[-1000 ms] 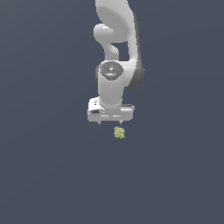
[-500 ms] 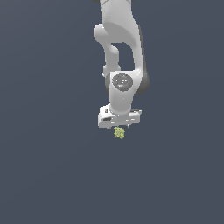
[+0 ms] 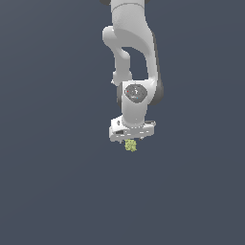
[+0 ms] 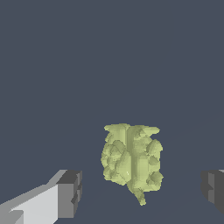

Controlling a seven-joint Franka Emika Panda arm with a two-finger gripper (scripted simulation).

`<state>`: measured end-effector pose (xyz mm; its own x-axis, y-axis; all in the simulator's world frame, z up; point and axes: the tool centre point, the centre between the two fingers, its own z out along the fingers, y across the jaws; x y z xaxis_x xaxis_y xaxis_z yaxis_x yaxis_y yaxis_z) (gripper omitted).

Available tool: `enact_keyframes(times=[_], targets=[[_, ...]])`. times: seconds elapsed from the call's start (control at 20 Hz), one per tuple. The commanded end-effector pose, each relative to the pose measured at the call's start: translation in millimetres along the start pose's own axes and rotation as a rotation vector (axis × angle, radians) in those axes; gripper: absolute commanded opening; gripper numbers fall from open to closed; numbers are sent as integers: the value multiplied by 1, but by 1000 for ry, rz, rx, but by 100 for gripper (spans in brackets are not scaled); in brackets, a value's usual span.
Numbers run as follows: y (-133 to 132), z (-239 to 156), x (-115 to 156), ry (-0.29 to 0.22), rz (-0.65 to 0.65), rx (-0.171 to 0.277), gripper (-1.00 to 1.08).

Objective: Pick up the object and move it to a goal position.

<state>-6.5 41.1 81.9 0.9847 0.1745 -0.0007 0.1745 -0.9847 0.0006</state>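
The object (image 3: 130,145) is a tiny lumpy yellow-green thing lying on the dark grey floor. In the exterior view it sits right under the white gripper (image 3: 131,139), whose hand covers all but the fingertips. In the wrist view the object (image 4: 132,159) lies between the two dark-tipped fingers (image 4: 70,193), with clear gaps on both sides. The gripper (image 4: 142,190) is open and holds nothing; neither finger touches the object.
The white Panda arm (image 3: 132,62) rises from the gripper to the top edge of the exterior view. The plain dark grey floor (image 3: 57,191) fills the rest of both views. No goal marker shows.
The gripper has moved down and slightly towards the exterior view's right, from just above the object to straddling it. The wrist has turned. The object has not moved.
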Motion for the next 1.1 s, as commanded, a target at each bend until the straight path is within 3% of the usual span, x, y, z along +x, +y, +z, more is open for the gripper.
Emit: enact_keyframes(times=[0.0, 0.6, 0.65, 1.05], targets=[[0, 8, -1, -1, -1, 0, 100], [-1, 47, 0, 1, -3, 1, 100], [-1, 47, 0, 1, -3, 1, -100], [-1, 47, 0, 1, -3, 1, -100]])
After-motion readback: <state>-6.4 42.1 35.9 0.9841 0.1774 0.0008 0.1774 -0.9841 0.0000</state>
